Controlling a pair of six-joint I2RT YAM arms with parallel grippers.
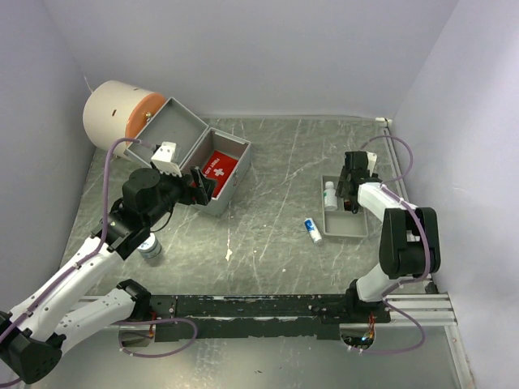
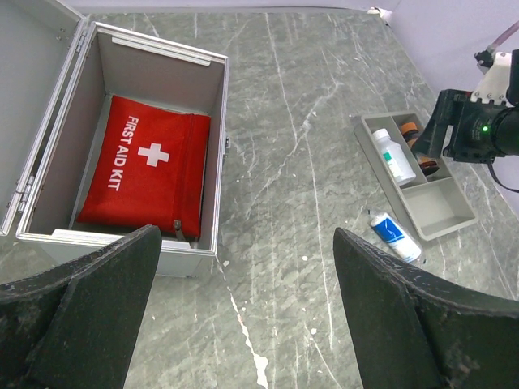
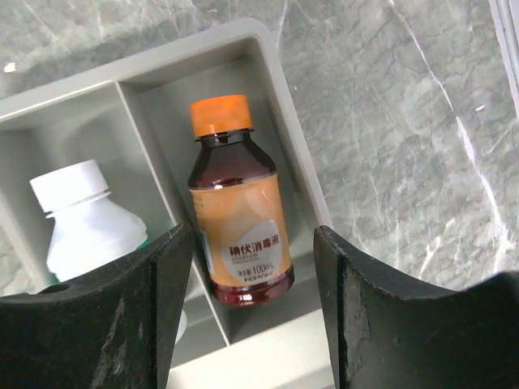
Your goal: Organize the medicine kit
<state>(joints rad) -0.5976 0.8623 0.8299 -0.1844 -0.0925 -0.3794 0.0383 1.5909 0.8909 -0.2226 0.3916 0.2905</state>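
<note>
Far left, the white drum [image 1: 113, 113] stands behind the medicine kit. Its grey case [image 2: 162, 77] lies with the lid thrown back so things can go in from above. The red pouch [image 2: 146, 166] lies flat on the floor, leaving room on top, I judge. My left claw [image 2: 245, 243] hangs close by the case's near side, fingers spread wide and empty, ready for whatever needs packing. A small bottle [image 1: 150, 247] stands beside my left forearm. Further right, a white-and-blue tube [image 2: 395, 236] lies loose just beside the divided tray [image 2: 442, 207]. My right claw [image 3: 254, 243] hovers over a corner compartment, fingers spread either side of the orange-capped brown bottle [image 3: 239, 219] lying there, not pinching it. A white bottle [image 2: 393, 156] sits next door.
</note>
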